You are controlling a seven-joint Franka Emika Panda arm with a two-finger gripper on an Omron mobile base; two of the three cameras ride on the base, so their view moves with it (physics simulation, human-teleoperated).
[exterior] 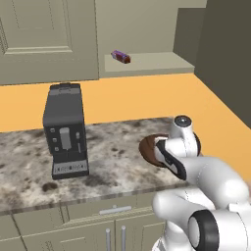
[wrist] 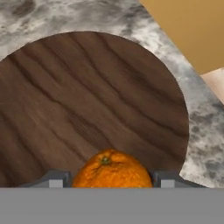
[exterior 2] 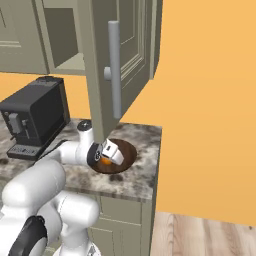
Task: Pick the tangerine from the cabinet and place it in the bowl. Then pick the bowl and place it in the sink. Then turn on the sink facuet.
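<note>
The tangerine (wrist: 111, 169) sits between my two fingertips, and my gripper (wrist: 111, 181) is shut on its sides just above the bowl (wrist: 87, 96). The bowl is wide, dark brown wood with grain lines, and it stands on the marble counter near the right end. From the right base view the tangerine (exterior 2: 105, 161) shows as an orange spot under the hand, inside the bowl (exterior 2: 127, 150). In the left base view the wrist covers most of the bowl (exterior: 146, 149). The open cabinet (exterior: 147, 62) is up on the wall behind. The sink and the sink facuet are out of view.
A purple-and-brown wrapped bar (exterior: 120, 57) lies on the cabinet shelf. A black coffee machine (exterior: 65, 132) stands on the counter to the left. An open cabinet door (exterior 2: 117, 65) with a bar handle hangs right above the hand. The counter ends just right of the bowl (exterior 2: 156, 165).
</note>
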